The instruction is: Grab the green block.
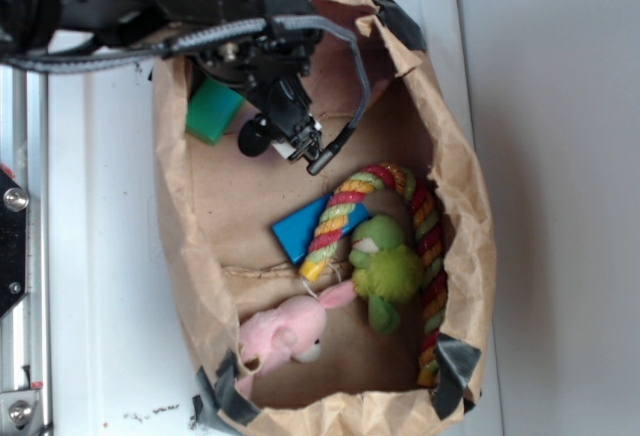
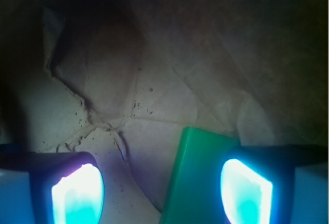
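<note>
The green block [image 1: 213, 111] is a flat rectangular solid of uniform green with smooth faces and a darker green edge, lying on the brown paper floor near one end of the enclosure, close against the paper wall and partly hidden beneath the arm in the exterior view. In the wrist view the green block [image 2: 198, 175] lies flat and slightly skewed on the creased paper, its upper corner and one long edge exposed, its far side covered by a glowing pad.

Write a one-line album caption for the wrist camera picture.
Open claw low over crumpled brown paper, the green block near one glowing fingertip.
</note>
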Motion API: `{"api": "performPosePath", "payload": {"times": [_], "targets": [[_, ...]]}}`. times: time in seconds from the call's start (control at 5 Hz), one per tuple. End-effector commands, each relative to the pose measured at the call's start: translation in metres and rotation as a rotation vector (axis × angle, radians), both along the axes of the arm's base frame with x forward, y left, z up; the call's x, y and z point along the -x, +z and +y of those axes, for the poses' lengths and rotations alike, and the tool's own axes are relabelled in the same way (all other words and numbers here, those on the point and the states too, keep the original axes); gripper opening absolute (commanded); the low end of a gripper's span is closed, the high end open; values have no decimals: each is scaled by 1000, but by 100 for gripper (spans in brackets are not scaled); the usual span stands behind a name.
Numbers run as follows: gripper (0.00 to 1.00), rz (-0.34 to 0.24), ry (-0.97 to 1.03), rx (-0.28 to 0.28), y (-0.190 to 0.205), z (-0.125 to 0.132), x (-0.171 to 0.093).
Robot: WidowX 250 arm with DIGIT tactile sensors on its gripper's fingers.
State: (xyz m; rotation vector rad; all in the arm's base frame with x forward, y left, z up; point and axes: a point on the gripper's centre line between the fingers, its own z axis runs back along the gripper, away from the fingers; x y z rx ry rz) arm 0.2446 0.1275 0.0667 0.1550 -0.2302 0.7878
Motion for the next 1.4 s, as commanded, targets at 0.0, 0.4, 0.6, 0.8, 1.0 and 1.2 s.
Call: {"api": "performPosePath", "payload": {"times": [0.0, 0.4, 0.6, 0.8, 1.0, 1.2], "targets": [[100, 55, 102, -45, 17, 13, 0], [100, 66, 108, -60, 9, 13, -1], [100, 71, 95, -64, 2, 15, 0], [100, 100, 87, -77, -7, 16, 5], [100, 156, 73, -59, -6, 13, 19], [100, 201, 85, -46, -4, 9, 26]]}}
